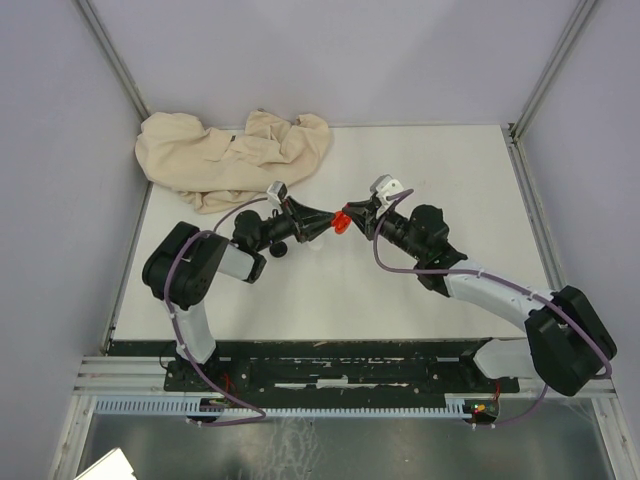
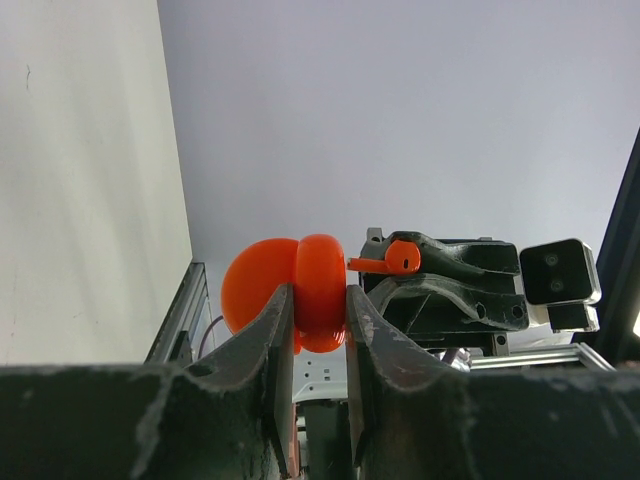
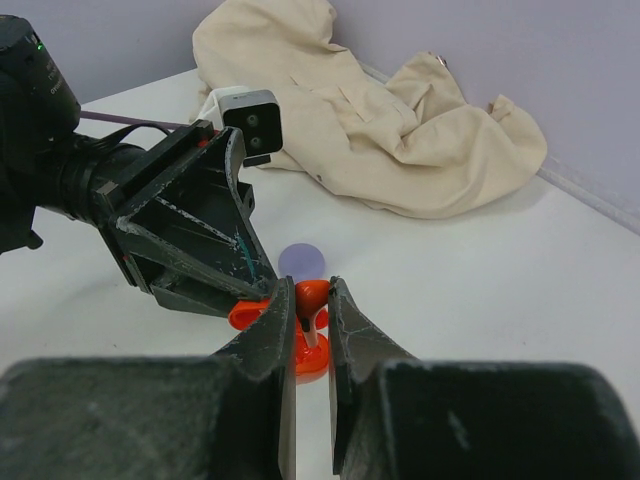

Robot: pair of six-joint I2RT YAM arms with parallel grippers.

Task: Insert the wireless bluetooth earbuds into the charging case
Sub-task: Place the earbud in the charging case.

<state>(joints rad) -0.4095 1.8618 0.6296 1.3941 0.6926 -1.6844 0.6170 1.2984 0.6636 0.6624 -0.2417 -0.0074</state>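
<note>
My left gripper (image 2: pixel 320 312) is shut on an open red round charging case (image 2: pixel 322 285), held in the air at the table's middle (image 1: pixel 341 222); its lid (image 2: pixel 252 288) hangs open to the left. My right gripper (image 3: pixel 311 303) is shut on a tiny red stemmed earbud (image 3: pixel 316 296). The earbud (image 2: pixel 398 258) sits just right of the case, its stem pointing at it and almost touching. In the right wrist view the case (image 3: pixel 312 356) lies right behind the earbud, with the left gripper's fingers (image 3: pixel 205 262) at its left. The other earbuds are out of view.
A crumpled beige cloth (image 1: pixel 235 155) lies at the back left of the white table (image 1: pixel 470 190). A small purple disc (image 3: pixel 303 262) lies on the table beyond the case. Grey walls and metal frame posts (image 1: pixel 112 55) surround the table.
</note>
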